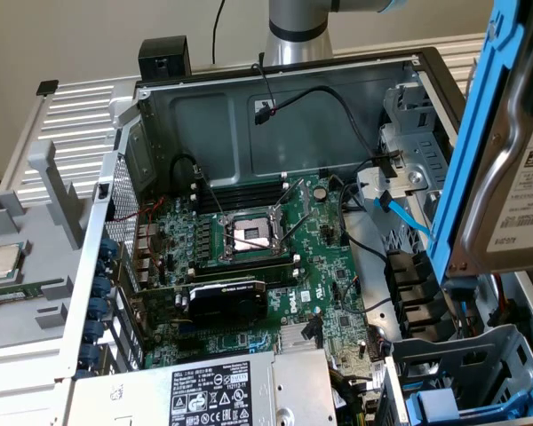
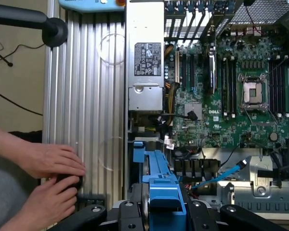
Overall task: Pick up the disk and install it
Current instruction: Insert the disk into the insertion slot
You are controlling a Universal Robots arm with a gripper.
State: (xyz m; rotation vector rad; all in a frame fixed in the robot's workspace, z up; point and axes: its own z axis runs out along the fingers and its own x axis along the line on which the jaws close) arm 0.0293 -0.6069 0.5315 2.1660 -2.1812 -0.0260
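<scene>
I have the disk in its blue carrier clamped in the gripper, jaws about half closed around it. It hangs edge-up, long axis steeply tilted, directly above the drive bay at the exterior view's right of the open case. A person's 2 hands rest outside the case.

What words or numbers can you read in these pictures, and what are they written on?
"DELL": white letters on the green motherboard.
Black-and-white label on the power supply: the print is too small to read.
White label on the disk: too blurred to read.
</scene>
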